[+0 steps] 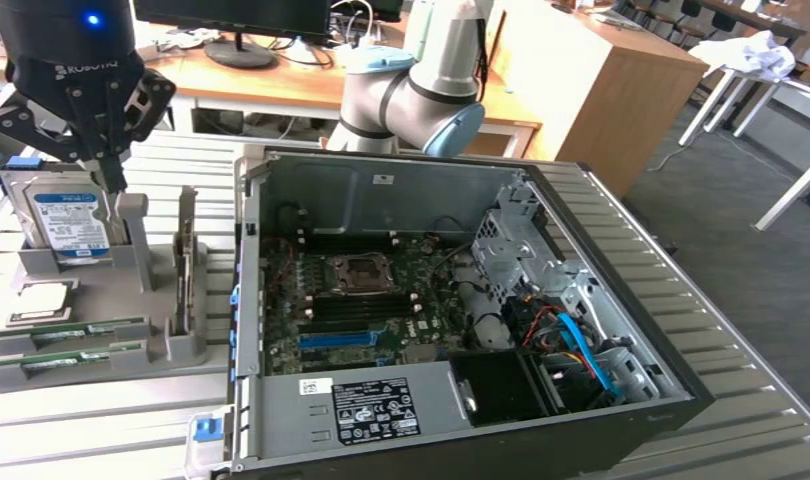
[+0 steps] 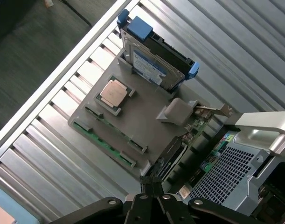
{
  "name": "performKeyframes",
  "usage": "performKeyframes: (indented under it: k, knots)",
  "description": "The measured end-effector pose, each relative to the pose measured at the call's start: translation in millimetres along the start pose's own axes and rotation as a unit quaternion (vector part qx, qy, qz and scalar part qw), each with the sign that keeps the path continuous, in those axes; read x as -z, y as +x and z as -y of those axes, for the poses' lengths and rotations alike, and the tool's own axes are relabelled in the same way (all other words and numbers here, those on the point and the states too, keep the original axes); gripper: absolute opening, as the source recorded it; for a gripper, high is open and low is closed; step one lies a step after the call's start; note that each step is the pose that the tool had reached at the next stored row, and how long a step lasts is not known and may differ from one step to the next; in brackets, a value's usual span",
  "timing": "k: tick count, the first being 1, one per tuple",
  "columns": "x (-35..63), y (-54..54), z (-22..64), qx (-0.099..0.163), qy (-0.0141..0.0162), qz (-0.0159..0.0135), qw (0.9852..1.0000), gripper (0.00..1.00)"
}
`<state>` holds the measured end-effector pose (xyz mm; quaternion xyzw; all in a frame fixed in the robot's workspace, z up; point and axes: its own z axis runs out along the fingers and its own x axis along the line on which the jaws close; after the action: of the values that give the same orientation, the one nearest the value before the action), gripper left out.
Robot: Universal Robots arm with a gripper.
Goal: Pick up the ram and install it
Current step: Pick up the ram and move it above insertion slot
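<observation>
Two ram sticks stand on their long edges in slots along the front of a grey parts holder (image 1: pixel 158 345). One ram stick (image 1: pixel 78 331) sits just behind the other (image 1: pixel 58 360). In the wrist view the outer ram (image 2: pixel 102 142) shows as a thin green strip along the holder's edge. My gripper (image 1: pixel 112 182) hangs above the back of the holder, beside the upright hard drive (image 1: pixel 66 222). Its fingers are shut together with nothing between them, and it is well apart from the ram. The wrist view shows my gripper (image 2: pixel 151 186) shut, high over the holder.
The open computer case (image 1: pixel 592 300) lies to the exterior view's right of the holder, with its motherboard (image 1: pixel 365 300) exposed. On the holder stand a processor chip (image 2: pixel 113 92), the hard drive (image 2: pixel 154 63) and an upright expansion card (image 1: pixel 185 265). The table is slatted metal.
</observation>
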<state>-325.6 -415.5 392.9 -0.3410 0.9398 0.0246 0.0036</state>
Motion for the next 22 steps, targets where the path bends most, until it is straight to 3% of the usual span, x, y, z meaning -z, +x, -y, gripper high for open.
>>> performKeyframes:
  k: [11, 22]
  knots:
    - [0.0, 0.0, 0.0, 0.032, -0.0008, -0.0015, 0.9995, 0.1]
    - [-0.1, 0.0, 0.0, 0.071, -0.0017, -0.0031, 0.9975, 0.1]
